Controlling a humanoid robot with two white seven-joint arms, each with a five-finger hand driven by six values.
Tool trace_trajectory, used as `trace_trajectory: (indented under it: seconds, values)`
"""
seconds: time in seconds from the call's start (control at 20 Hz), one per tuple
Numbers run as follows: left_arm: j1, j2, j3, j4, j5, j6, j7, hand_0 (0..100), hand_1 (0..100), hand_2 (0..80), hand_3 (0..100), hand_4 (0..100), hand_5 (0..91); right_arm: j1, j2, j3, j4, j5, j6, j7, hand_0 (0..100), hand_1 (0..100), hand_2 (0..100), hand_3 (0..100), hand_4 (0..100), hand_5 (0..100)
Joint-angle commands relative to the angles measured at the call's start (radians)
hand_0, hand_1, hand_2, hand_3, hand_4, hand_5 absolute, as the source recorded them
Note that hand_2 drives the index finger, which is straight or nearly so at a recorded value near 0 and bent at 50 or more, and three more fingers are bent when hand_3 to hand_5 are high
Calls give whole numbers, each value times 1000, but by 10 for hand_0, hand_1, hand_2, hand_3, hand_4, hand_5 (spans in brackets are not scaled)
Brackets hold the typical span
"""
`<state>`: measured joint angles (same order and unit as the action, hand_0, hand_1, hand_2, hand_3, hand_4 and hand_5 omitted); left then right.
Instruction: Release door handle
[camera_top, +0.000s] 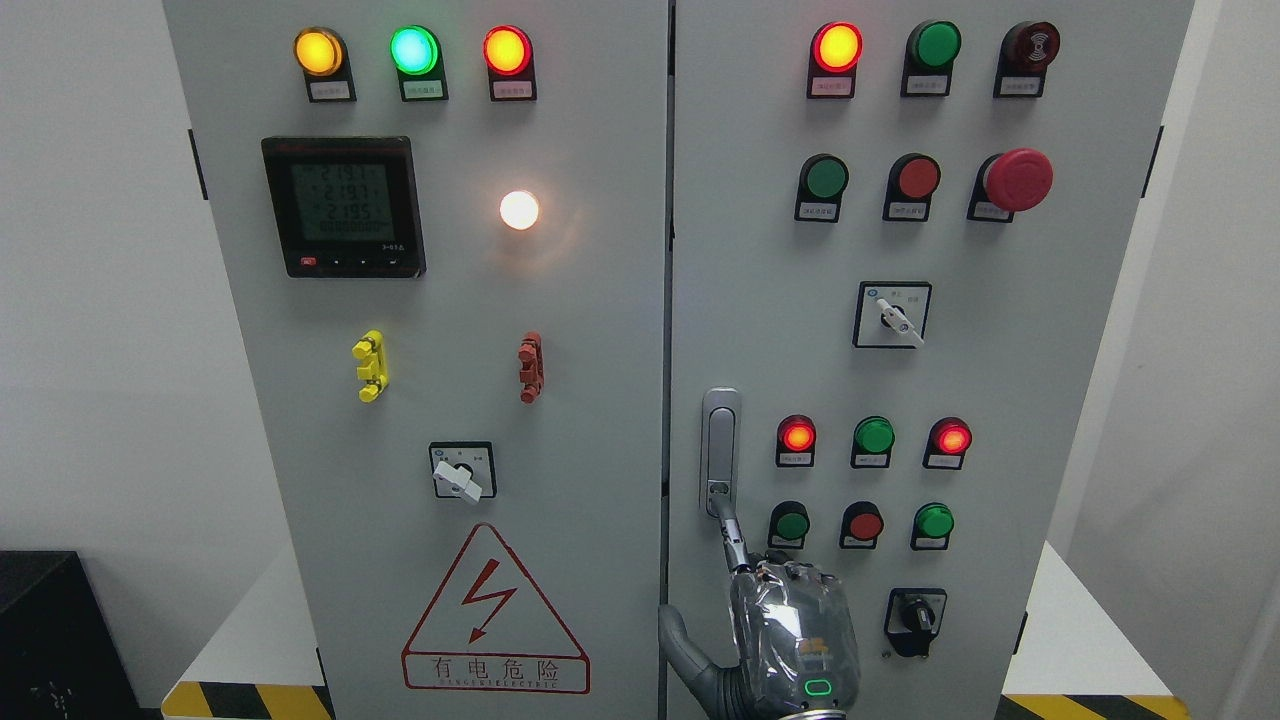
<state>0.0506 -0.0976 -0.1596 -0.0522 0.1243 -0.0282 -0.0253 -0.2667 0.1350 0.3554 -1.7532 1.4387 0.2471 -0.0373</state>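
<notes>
The silver door handle (720, 450) lies flush and upright in its recess on the left edge of the right cabinet door (1000, 380). My right hand (790, 630) comes up from the bottom edge just below it, its back toward me. Its index finger (730, 530) is stretched up and its tip touches the handle's lower end. The thumb (680, 650) sticks out to the left, and the other fingers are curled in. The hand grasps nothing. The left arm does not show.
The right door carries lamps, push buttons, a red emergency button (1018, 180) and two rotary switches (893, 315). The left door (450, 400) has a meter, lamps, a switch and a warning triangle. Both doors are shut. A black box (50, 630) stands at the lower left.
</notes>
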Motion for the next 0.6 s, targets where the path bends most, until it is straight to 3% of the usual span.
trace_trajectory:
  seconds: [0.0,0.55]
  values:
    - [0,-1,0,0,0,-1,-1,0,0,44,110,10,0,4,0,0,21,0,0,0,301,231,0,804,739,753]
    - [0,-1,0,0,0,-1,-1,0,0,45,110,9,0,9,0,0,20,-1,0,0,300,230,0,804,740,753]
